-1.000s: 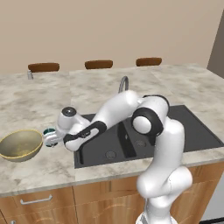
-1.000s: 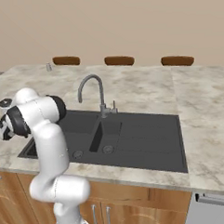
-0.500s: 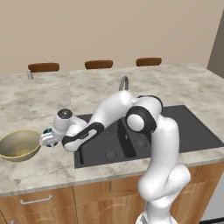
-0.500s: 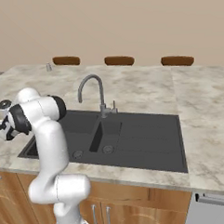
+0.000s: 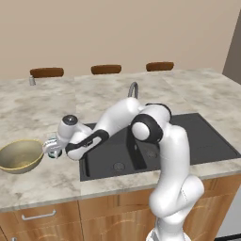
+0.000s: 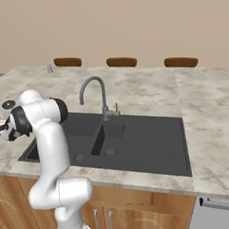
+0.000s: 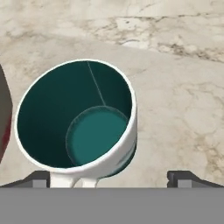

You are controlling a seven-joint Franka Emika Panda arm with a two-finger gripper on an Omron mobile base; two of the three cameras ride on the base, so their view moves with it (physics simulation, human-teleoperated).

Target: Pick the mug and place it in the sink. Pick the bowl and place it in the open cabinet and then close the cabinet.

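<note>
The mug (image 7: 83, 118) stands on the marble counter, white outside and teal inside, its handle toward the camera. My gripper (image 7: 111, 179) is open, and the mug sits between the two fingertips (image 7: 37, 178), nearer the left one. From the left base view the hand (image 5: 51, 149) hangs low over the mug (image 5: 57, 154), just right of the olive-tan bowl (image 5: 19, 155). The bowl's dark edge (image 7: 3, 118) shows beside the mug. The black double-basin sink (image 5: 155, 146) lies to the right with its grey faucet (image 6: 93, 89). The cabinet is out of view.
Three brown chair backs (image 5: 106, 69) line the counter's far side, and a small silver shaker (image 5: 32, 81) stands at the back left. Wooden base cabinets (image 5: 42, 216) run under the counter's front edge. My arm stretches across the sink's left basin.
The hand has moved slightly left, from beside the mug to low over it with the fingers on either side. The mug has stayed about in place, but the bowl has shifted slightly.
</note>
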